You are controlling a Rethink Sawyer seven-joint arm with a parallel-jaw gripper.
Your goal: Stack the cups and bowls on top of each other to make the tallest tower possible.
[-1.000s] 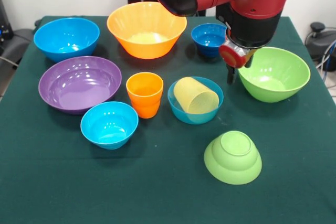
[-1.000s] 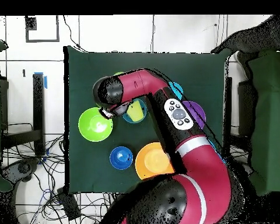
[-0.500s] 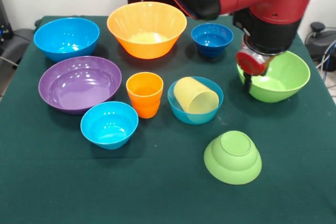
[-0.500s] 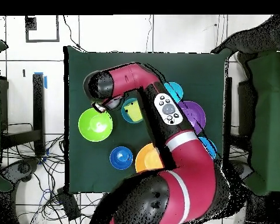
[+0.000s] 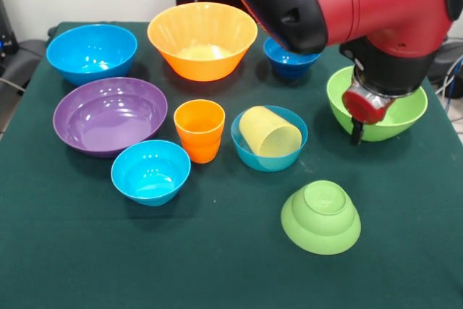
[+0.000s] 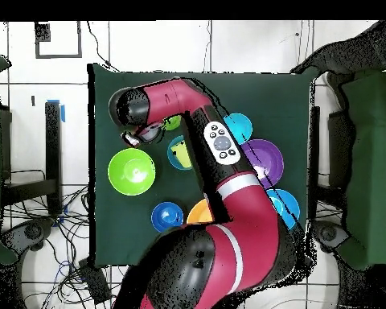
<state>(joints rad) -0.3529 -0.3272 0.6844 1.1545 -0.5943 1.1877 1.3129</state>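
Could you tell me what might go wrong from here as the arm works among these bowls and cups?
1. The gripper hangs right at the near rim of the large lime green plastic bowl; a low move could knock it.
2. The translucent pale yellow tumbler lies tilted inside a small light blue bowl, so gripping it may be awkward.
3. The small lime green bowl sits upside down and could slip when gripped.
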